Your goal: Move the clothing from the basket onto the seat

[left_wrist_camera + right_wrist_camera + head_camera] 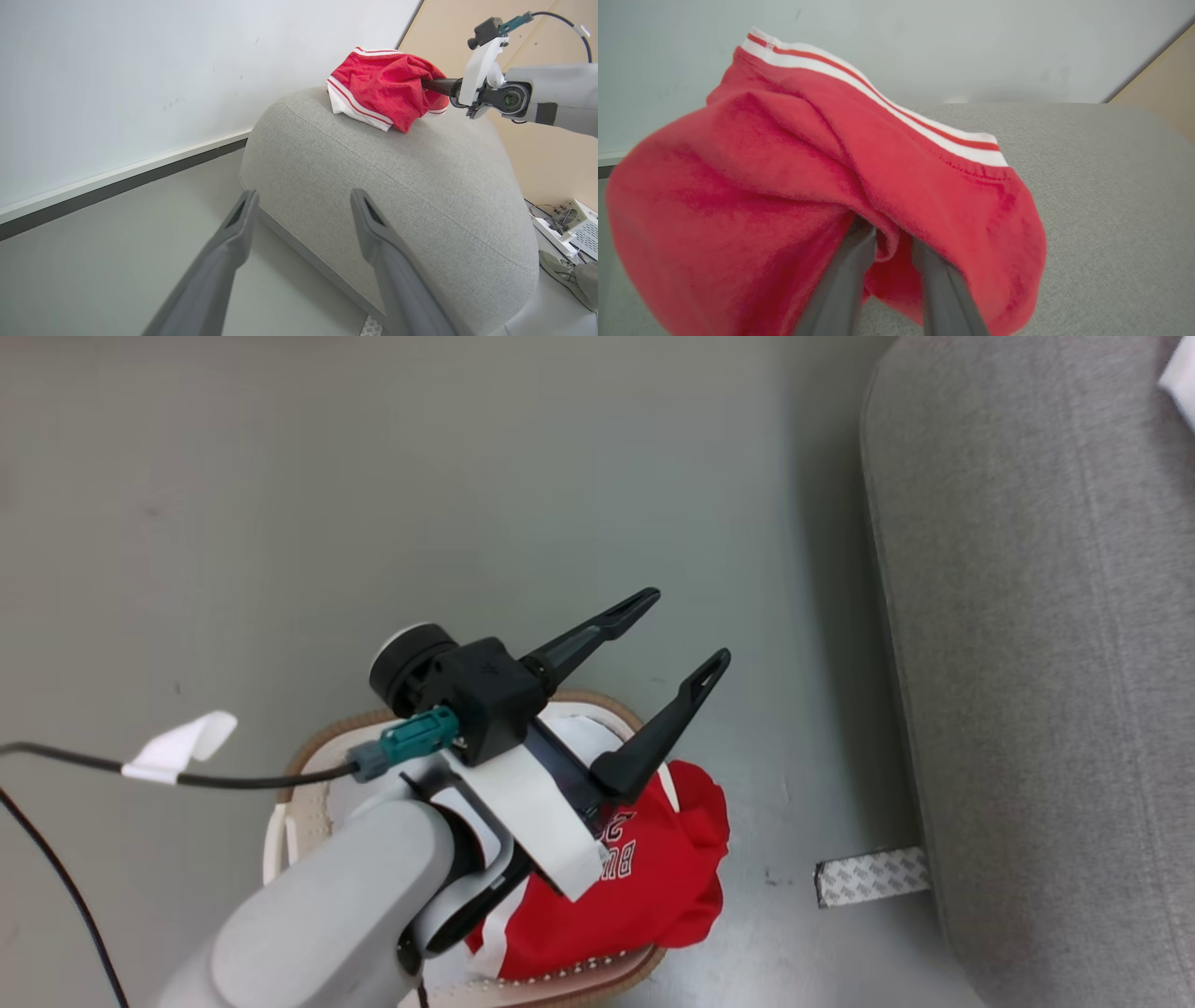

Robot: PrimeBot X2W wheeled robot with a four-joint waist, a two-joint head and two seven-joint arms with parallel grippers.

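Right jaws: on the right gripper a narrow gap is seen between the two dark fingers, with a fold of red cloth in it. The tips are buried in the fabric, so it cannot be told whether the cloth is clamped.
Left jaws: on the left gripper they are held wide apart, with nothing between them.
Striped clothing: a red piece with white bands is bunched on the seat's top, near the edge by the pale wall, and is draped over the right fingers.
Lettered clothing: a red piece with white-edged print is left in the basket, spilling over the rim on the seat's side.
Basket: it is stood on the floor, apart from the seat, under the left gripper.
Seat: light grey fabric with rounded corners and a stitched seam is shown.
Floor: a patterned strip is laid against the seat's base.
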